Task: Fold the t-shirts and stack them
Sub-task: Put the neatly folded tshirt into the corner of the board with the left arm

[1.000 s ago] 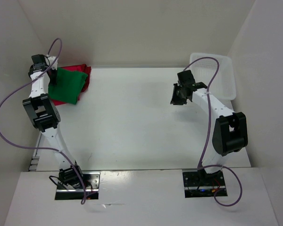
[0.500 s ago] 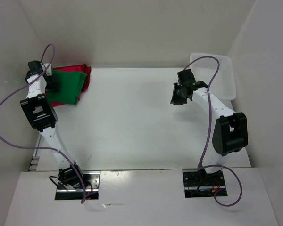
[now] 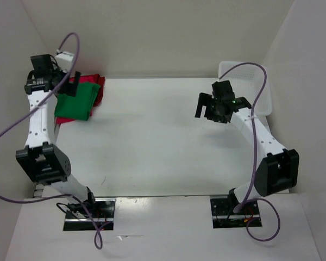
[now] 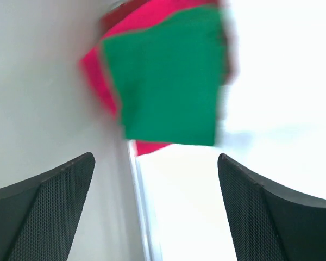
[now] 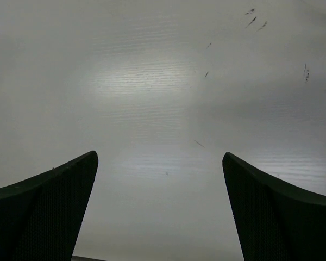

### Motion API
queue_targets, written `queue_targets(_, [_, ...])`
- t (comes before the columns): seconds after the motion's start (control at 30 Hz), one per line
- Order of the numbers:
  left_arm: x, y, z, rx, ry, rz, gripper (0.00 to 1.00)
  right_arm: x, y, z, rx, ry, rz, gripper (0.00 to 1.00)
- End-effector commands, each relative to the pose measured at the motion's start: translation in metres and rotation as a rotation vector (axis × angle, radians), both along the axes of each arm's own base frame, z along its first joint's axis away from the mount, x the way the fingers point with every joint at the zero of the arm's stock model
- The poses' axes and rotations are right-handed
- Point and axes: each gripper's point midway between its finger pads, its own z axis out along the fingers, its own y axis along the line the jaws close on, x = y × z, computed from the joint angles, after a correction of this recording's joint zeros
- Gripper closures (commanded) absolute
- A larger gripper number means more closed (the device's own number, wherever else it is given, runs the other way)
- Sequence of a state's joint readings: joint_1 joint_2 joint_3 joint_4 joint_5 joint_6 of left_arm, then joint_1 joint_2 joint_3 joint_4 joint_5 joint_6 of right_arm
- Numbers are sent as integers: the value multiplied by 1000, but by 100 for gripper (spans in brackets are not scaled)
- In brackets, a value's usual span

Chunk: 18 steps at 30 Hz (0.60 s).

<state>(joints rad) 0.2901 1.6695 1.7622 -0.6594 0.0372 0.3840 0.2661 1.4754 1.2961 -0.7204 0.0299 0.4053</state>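
A white bench (image 3: 152,136) fills the middle of the scene, its surface flat and matte. In the right wrist view the bench (image 5: 163,136) looks grey under a soft glare, with a few small dark specks (image 5: 206,74) scattered toward the far right. A white perforated plastic basket (image 3: 265,92) sits at the far right corner, close against the right wall (image 3: 304,81). A plain back wall (image 3: 163,38) and a left wall (image 3: 11,65) close in the other sides. A white ledge (image 3: 163,228) runs along the near edge.
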Motion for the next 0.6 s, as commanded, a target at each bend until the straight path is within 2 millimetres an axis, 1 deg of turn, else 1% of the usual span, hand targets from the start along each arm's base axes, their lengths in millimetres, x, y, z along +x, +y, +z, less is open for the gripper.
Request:
queue_targets(0.0, [-45, -81, -43, 45, 182, -295, 0, -28, -12, 3, -48, 14, 11, 0])
queue_targets(0.03, [-54, -95, -53, 42, 205, -329, 0, -31, -13, 4, -47, 8, 11, 0])
queue_targets(0.07, [-68, -110, -58, 44, 226, -379, 0, -37, -15, 9, -44, -2, 11, 0])
queue_targets(0.1, [-88, -126, -88, 18, 312, -425, 0, -38, -15, 12, -41, -12, 10, 0])
queue_targets(0.13, [-99, -158, -96, 15, 337, -528, 0, -44, -16, 9, -46, 4, 11, 0])
queue_targets(0.17, [-111, -172, -99, 28, 346, -579, 0, -50, -18, 9, -46, 7, 11, 0])
queue_targets(0.2, [-128, -186, -117, 17, 393, -630, 0, -53, -16, 8, -30, 12, 11, 0])
queue_targets(0.23, [-141, -211, -123, 31, 410, -713, 0, -57, -17, 3, -32, 21, 11, 0])
queue_targets(0.27, [-151, -223, -121, 38, 384, -771, 0, -60, -15, 4, -17, 22, 11, 0])
queue_targets(0.3, [-165, -232, -134, 42, 408, -820, 0, -65, -15, 3, -1, 23, 9, 0])
queue_targets(0.33, [-180, -252, -138, 34, 416, -902, 0, -68, -15, 2, -1, 23, 9, 0])
queue_targets(0.37, [-187, -261, -136, 27, 396, -942, 0, -72, -13, 7, 23, 12, 8, 0])
queue_targets(0.4, [-200, -268, -149, -2, 435, -971, 0, -73, -13, 10, 35, 2, -2, 0])
queue_targets(0.43, [-211, -284, -149, -65, 430, -1033, 0, -75, -8, 14, 59, -4, 15, 0])
queue_targets(0.47, [-216, -291, -151, -101, 433, -1061, 0, -78, -7, 19, 80, -25, 16, 0])
queue_targets(0.5, [-228, -297, -158, -149, 463, -1087, 0, -79, -5, 20, 90, -33, 23, 0])
queue_targets(0.53, [-235, -306, -154, -186, 453, -1127, 0, -80, -5, 23, 100, -43, 15, 0])
queue_targets(0.57, [-236, -308, -154, -185, 454, -1137, 0, -83, -3, 22, 116, -35, 12, 0])
